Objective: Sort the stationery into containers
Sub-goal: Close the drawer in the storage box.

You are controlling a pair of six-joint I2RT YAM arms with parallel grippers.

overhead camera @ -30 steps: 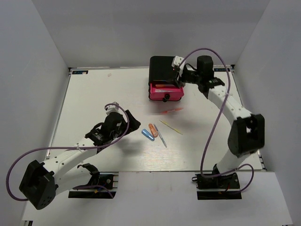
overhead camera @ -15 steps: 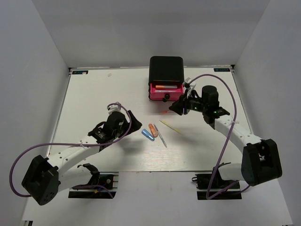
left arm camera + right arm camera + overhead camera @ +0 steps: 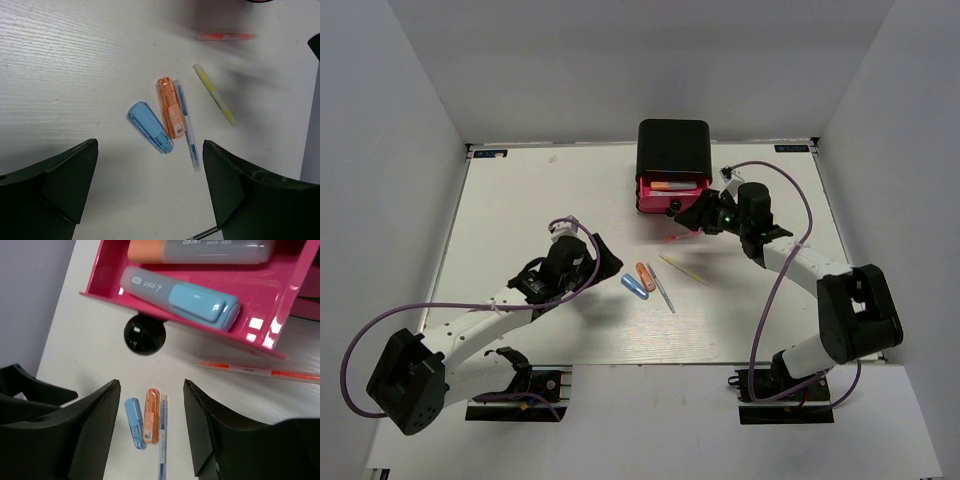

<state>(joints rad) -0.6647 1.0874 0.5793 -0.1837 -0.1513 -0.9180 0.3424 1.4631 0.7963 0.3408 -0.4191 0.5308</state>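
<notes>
A black cabinet (image 3: 673, 145) stands at the far side of the bench (image 3: 520, 220), with one pink drawer (image 3: 670, 194) pulled out toward the arms. Which drawer of the stack it is cannot be told. Inside it lie a grey and light-blue marker (image 3: 180, 295) and, behind that, an orange and grey marker (image 3: 200, 247). The black knob (image 3: 145, 335) sits at the middle of the drawer front.

The right fingers (image 3: 95, 430) are spread apart and hold nothing. They hang just in front of the open drawer, to the right of the knob. A thin pink-orange pen (image 3: 255, 371) lies on the bench close to the drawer front, below that arm.

Nearer the middle of the bench lie a blue capsule (image 3: 150, 127) and an orange capsule (image 3: 170, 107), side by side and touching. A light-blue pen (image 3: 187, 125) lies along the orange one's other side. A yellow pen (image 3: 215, 95) lies a little apart from them.

The left fingers (image 3: 60, 175) are wide open and empty. They are above the bench, near the two capsules.
</notes>
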